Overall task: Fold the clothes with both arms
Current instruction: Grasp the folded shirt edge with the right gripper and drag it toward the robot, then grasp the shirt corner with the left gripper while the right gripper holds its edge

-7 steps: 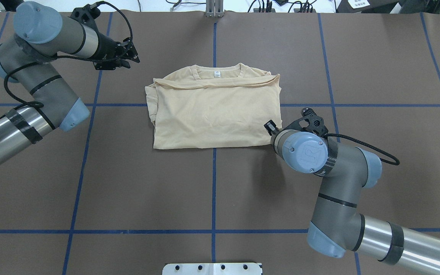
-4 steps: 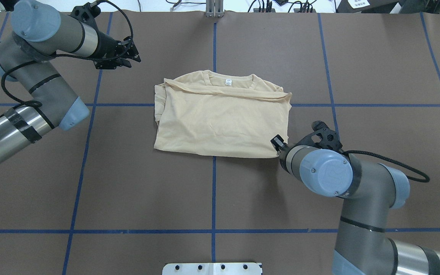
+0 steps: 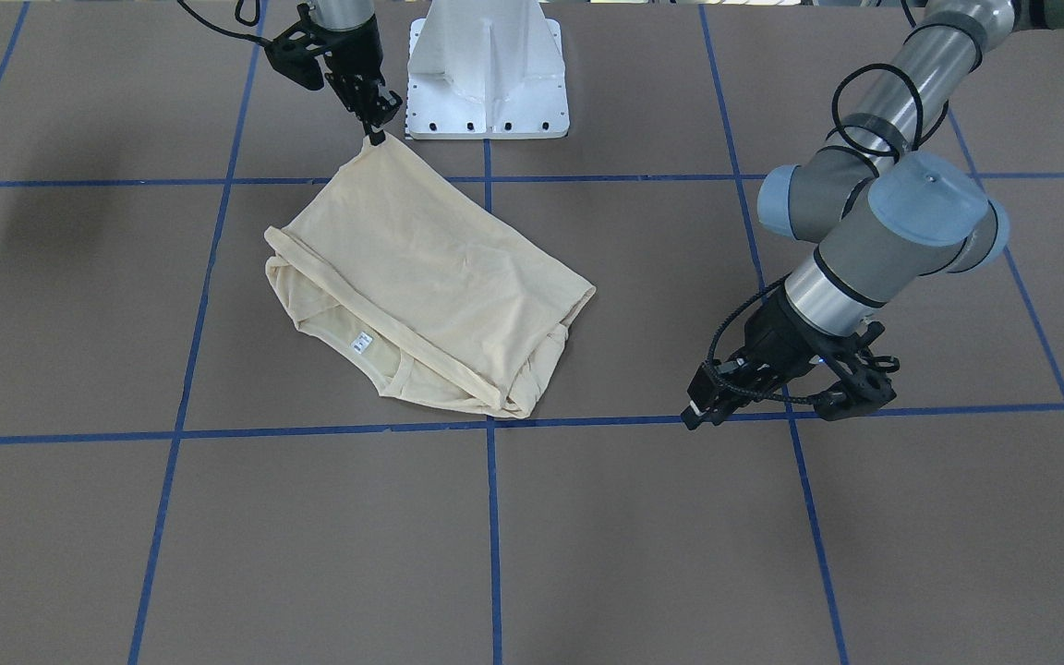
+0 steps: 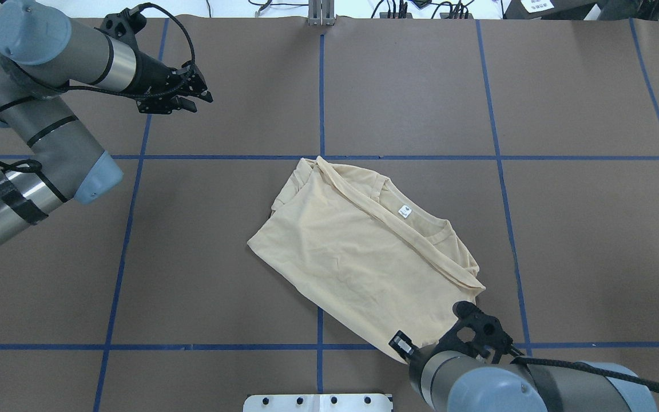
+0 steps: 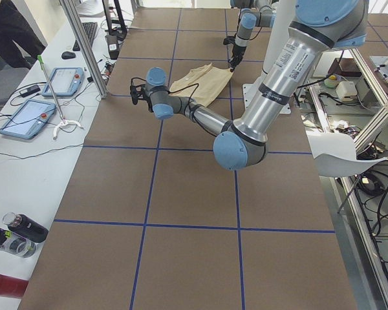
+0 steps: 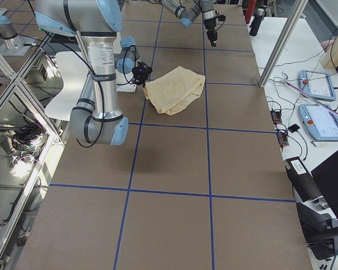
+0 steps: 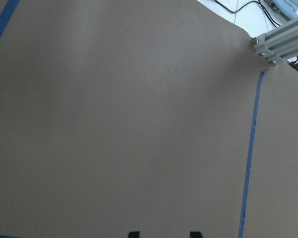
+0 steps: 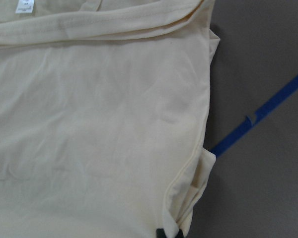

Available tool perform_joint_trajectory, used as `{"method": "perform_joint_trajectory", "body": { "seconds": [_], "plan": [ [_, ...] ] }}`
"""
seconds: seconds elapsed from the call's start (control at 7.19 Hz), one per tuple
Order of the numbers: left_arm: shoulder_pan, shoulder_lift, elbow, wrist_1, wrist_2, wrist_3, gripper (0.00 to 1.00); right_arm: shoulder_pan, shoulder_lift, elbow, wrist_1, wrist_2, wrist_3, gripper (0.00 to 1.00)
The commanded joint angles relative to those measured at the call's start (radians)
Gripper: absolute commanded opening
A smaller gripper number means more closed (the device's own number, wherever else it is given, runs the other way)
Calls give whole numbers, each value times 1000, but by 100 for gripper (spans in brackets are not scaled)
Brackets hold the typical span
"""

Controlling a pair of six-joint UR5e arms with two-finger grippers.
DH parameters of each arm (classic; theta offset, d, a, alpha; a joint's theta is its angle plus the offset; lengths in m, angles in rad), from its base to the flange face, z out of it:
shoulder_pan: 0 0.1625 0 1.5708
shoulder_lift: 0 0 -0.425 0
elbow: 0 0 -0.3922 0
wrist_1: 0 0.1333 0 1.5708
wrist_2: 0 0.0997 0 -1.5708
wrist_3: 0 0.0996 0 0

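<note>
**Inspector:** Right gripper [image 3: 371,129], finger condition?

**Assessor:** Closed on one corner of the shirt [image 4: 358,257]. The right wrist view shows the fingertips [image 8: 169,233] at the bottom edge with the hem pinched between them. The corner appears slightly raised, and the rest lies on the table [image 4: 192,274].

**Inspector:** Lie of the garment from that pinch?

**Assessor:** In the overhead view it runs diagonally, long axis from the held corner at lower right up towards centre frame. The neck label [image 4: 404,212] faces up near the right-hand edge.

**Inspector:** Left gripper [image 4: 199,96]?

**Assessor:** Its fingers [image 7: 133,234] are parted with nothing between them and only bare table beneath. It hovers in the upper left, well apart from the shirt, which lies down and to the right of it.

**Inspector:** Arm poses?

**Assessor:** The right arm [image 4: 478,389] is tucked close to the lower edge, wrist over the held corner. The left arm [image 4: 60,131] has its elbow bent and its wrist pointing right.

**Inspector:** Assessment?

**Assessor:** The right arm is the nearer. The left probably has to reach the shirt's upper-left end before any two-handed fold.
</note>
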Motion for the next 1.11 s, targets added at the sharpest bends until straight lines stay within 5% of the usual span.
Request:
{"method": "perform_joint_trajectory", "body": {
  "seconds": [0.0,0.42,0.97],
  "plan": [
    [40,28,-80,1,-6,-105,51,-50,-9,25,-26,-3,7,100],
    [181,107,-178,6,29,-237,56,8,-79,146,-30,3,5,100],
    [389,92,-210,217,210,-273,58,312,68,-29,-20,175,-122,100]
  ]
}}
